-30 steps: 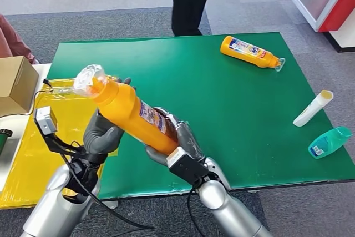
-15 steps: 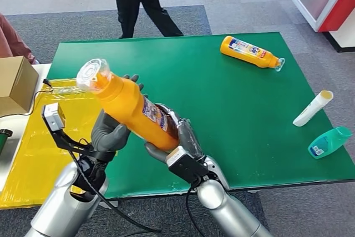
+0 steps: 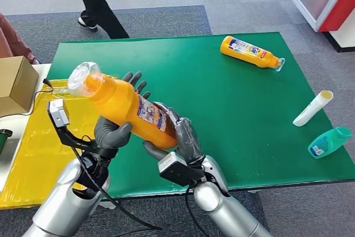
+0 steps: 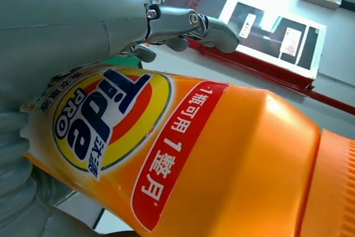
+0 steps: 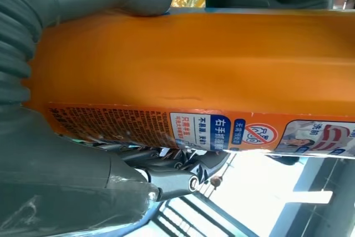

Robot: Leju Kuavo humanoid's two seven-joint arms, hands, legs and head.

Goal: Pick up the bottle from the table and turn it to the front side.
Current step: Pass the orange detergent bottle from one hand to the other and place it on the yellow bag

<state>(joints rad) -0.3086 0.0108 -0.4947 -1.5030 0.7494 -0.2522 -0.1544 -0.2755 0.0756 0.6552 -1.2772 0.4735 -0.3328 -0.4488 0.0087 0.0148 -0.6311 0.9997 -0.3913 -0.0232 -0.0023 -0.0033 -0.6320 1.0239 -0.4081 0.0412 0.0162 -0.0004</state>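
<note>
Orange bottle [image 3: 130, 112] is up off the green table [image 3: 234, 109], tilted w/ its clear cap toward 10 o'clock, probably so the label can be rolled round to face front. Left hand [image 3: 115, 129] is open around it mid-body from below, right hand [image 3: 182, 137] wraps the base end. Right-hand hold likely steadies it during the turn.
</note>
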